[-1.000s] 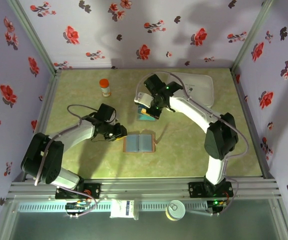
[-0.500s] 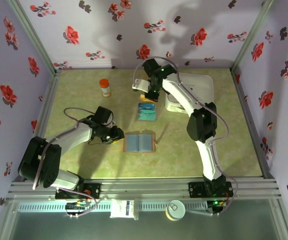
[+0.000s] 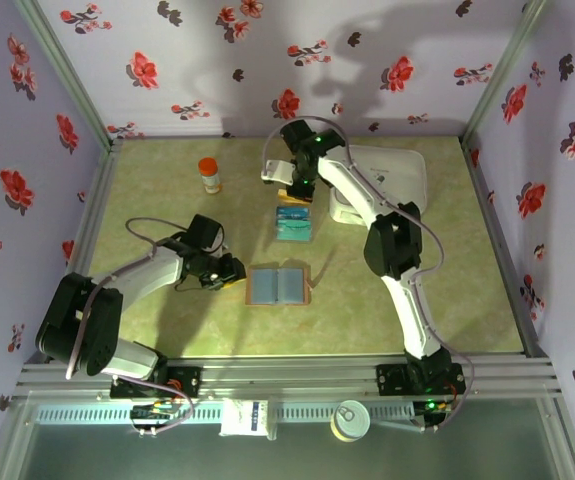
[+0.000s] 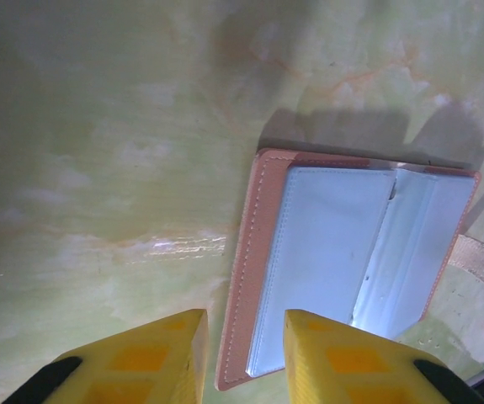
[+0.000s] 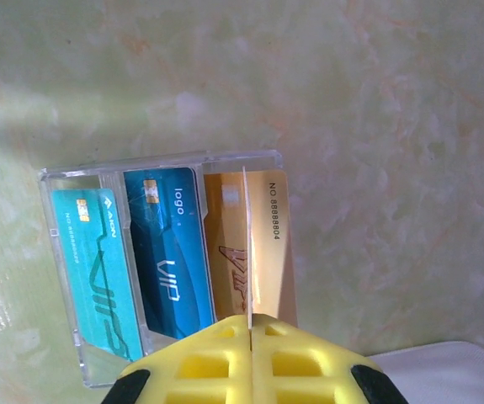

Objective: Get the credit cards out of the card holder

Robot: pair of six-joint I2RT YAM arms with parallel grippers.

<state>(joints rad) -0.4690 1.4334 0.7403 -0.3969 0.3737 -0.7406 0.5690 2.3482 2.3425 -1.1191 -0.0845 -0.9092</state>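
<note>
Since a second ago the right arm has folded its elbow in toward the middle and carried the right gripper [image 5: 248, 326] back to the far edge of the clear tray [image 5: 162, 162]; from above we now see the credit cards [image 3: 293, 224] uncovered, teal, blue and gold lying side by side in that tray; the pads are clenched on a thin card [image 5: 247, 244], seen edge-on, held over the gold one. The left gripper [image 4: 243, 332] has drawn back only slightly; its jaws stand partly released with nothing between them, low over the table [image 3: 437, 310] just at the left edge of the card holder [image 4: 343, 269]; the card holder has not moved and lies open and flat, blue-grey inside upward, near the middle, apart from the tray. We see a pale green surface with marbled veining; an orange-capped bottle [image 3: 209, 175] stands toward the far left, a white lidded container [image 3: 392, 175] toward the far right; walls [image 3: 167, 70] papered lilac with red flowers close three sides.
</note>
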